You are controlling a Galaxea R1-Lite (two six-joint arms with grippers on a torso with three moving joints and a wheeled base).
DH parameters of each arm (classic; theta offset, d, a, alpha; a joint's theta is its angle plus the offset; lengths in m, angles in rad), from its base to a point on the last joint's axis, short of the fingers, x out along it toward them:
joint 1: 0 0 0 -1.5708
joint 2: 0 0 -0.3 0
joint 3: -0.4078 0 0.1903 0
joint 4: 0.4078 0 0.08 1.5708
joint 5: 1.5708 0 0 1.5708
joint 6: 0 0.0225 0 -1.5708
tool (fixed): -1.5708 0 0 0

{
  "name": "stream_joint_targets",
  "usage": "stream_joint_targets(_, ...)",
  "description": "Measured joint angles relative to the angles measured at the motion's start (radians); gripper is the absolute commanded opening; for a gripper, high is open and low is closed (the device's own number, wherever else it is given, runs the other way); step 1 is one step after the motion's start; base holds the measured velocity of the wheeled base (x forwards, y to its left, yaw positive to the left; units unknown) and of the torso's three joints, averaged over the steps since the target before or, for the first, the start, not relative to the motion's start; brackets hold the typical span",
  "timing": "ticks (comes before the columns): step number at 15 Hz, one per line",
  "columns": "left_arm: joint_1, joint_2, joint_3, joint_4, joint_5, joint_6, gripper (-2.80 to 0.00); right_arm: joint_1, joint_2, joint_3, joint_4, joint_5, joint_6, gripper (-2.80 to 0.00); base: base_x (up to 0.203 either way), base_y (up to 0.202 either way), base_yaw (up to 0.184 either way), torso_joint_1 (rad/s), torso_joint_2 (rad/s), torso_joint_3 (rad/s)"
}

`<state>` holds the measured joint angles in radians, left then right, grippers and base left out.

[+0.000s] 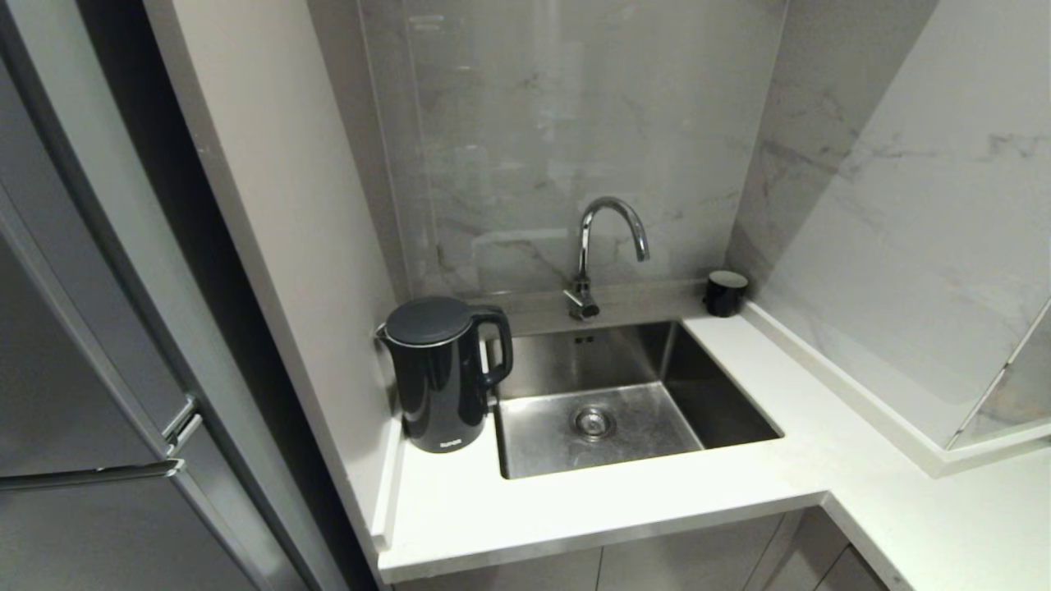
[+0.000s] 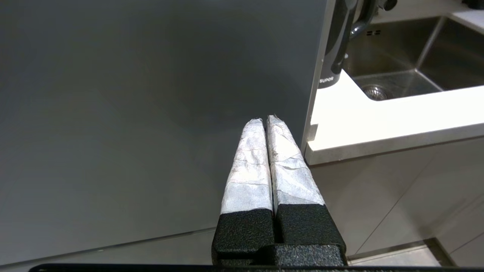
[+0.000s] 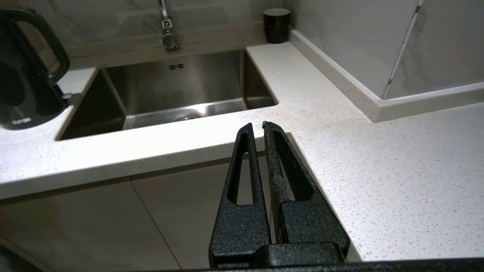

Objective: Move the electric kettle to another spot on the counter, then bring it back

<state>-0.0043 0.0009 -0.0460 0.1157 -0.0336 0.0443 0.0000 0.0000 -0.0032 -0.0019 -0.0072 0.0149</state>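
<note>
Far left in the head view stood a grey fridge (image 1: 90,394) and a tall white side panel (image 1: 279,205); neither arm showed there. The left gripper (image 2: 266,119) hung low in front of the grey panel, above counter level, taped fingers pressed together, holding nothing. The kettle (image 1: 443,373) stood upright on the counter (image 1: 575,509), tucked against the side panel, just beside the sink (image 1: 608,402), handle turned toward the sink. Next came the tap (image 1: 603,246) behind the basin, then a small black cup (image 1: 726,292) in the back corner. The right gripper (image 3: 258,126) sat off the counter's front edge by the inner corner, black fingers closed, empty. Nothing was grasped yet, so the step in hand looked like the approach. To do it well: probably open a gripper wide, come at the handle from the sink side since the panel blocks the other side, clamp the loop firmly, lift straight up before shifting so the kettle doesn't tip into the basin, and set it on the open stretch right of the sink. Hard to tell: whether a base disc sat under the kettle, whether it held water, any cord. The left wrist view cut the kettle to a sliver; the right wrist view cropped its left side.
</note>
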Motion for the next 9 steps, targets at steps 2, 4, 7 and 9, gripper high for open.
stream_joint_targets(2,0.0,0.0,0.0,0.0,0.0,0.0,-2.8,0.0,0.0,0.0,0.001,-0.001,0.0,-2.8,0.0,0.0,0.0,-0.111,0.26,0.152)
stream_joint_targets(4,0.0,0.0,0.0,0.0,0.0,0.0,-2.8,0.0,0.0,0.0,0.0,-0.001,0.0,-2.8,0.0,0.0,0.0,-0.127,0.31,0.179)
stream_joint_targets(7,0.0,0.0,0.0,0.0,0.0,0.0,-2.8,0.0,0.0,0.0,0.0,0.0,0.0,-2.8,0.0,0.0,0.0,-0.134,0.32,0.187)
stream_joint_targets(9,0.0,0.0,0.0,0.0,0.0,0.0,-2.8,0.0,0.0,0.0,0.001,-0.002,0.002,-2.8,0.0,0.0,0.0,-0.129,0.31,0.175)
